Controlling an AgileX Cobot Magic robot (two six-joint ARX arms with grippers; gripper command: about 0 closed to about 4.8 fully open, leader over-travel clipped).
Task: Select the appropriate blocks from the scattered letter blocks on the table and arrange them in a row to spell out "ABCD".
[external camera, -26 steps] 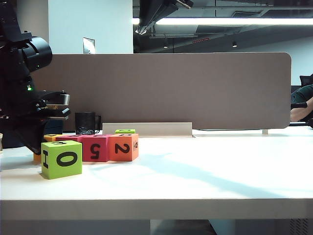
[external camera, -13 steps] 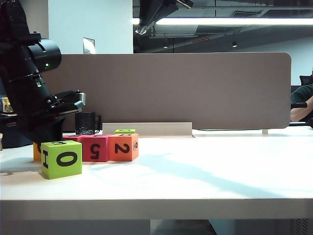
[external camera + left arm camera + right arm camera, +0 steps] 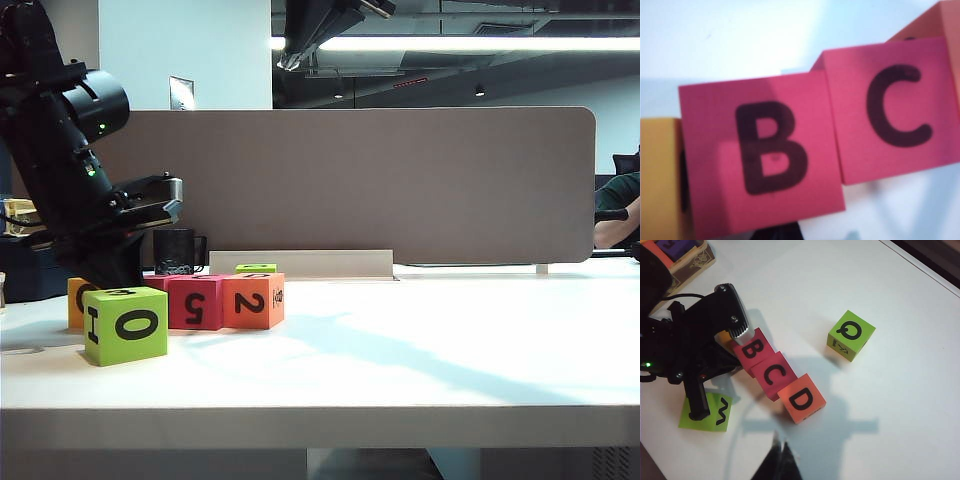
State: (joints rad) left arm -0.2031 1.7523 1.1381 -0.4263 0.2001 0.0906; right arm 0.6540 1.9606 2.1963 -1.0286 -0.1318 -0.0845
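Observation:
Red B block (image 3: 760, 155), red C block (image 3: 895, 110) and orange D block (image 3: 801, 399) lie edge to edge in a row on the white table (image 3: 400, 350). A yellow-orange block (image 3: 657, 175) sits beside the B block. From the exterior view these show as the yellow-orange block (image 3: 78, 300), red 5 (image 3: 195, 302) and orange 2 (image 3: 252, 300). My left gripper (image 3: 777, 234) is shut, its dark tip right at the B block's near edge, holding nothing. My right gripper (image 3: 782, 460) hangs shut and empty above the table, short of the D block.
A lime block marked 0 (image 3: 125, 325) stands in front of the row, near the left arm (image 3: 695, 345). A lime Q block (image 3: 851, 335) lies apart behind the row. A black mug (image 3: 175, 250), a grey divider panel (image 3: 400, 180) and a wooden box (image 3: 685, 252) are further back.
The left arm has swung to the right and turned its wrist over the row's left end. The yellow-orange block now shows more at the left. The right arm has kept still.

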